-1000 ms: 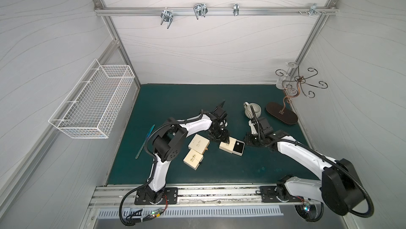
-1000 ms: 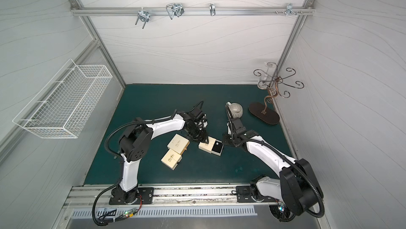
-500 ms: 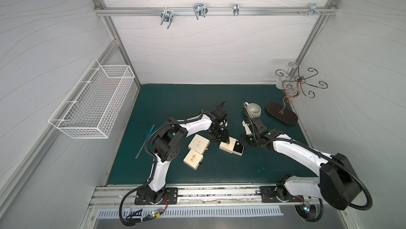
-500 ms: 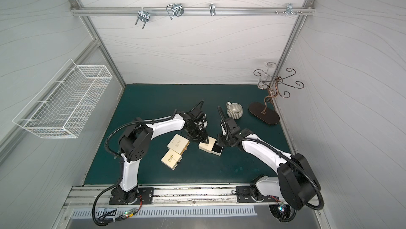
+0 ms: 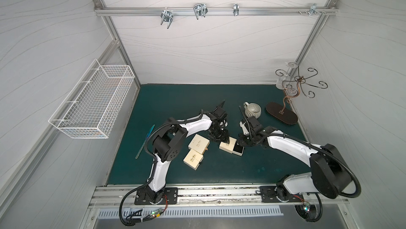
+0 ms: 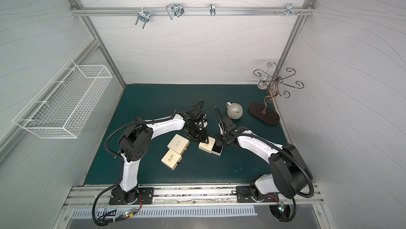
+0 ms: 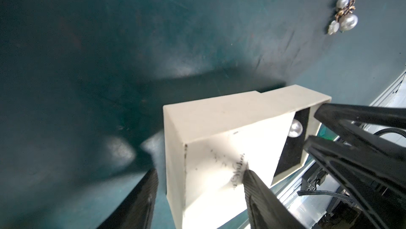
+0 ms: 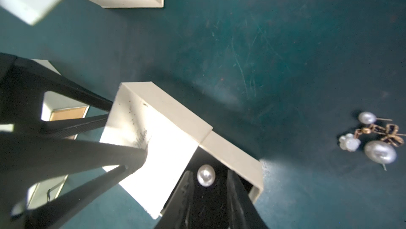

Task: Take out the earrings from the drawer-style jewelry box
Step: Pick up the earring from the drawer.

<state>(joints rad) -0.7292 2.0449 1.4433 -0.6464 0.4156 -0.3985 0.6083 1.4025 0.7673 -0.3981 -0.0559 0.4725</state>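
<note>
Lies on green mat [image 5: 197, 98]: cream jewelry box [image 5: 226, 146], drawer [image 5: 238, 150] slid out toward right arm. Steadied by left gripper [image 7: 200, 170], fingers spread, one tip on sleeve top. Nearer, right gripper [image 8: 211, 195]: narrowly parted, straddles lone pearl earring [image 8: 205, 175] in drawer, not yet pinching. Other earrings [image 8: 373, 142] out on mat.

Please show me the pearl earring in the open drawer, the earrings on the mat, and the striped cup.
Pearl earring in the drawer [image 8: 206, 178]: right wrist view, middle of the pearl.
Earrings on the mat [image 8: 380, 154]: right wrist view, the largest pearl.
Striped cup [image 5: 253, 109]: in a top view, its ribbed inner wall.
</note>
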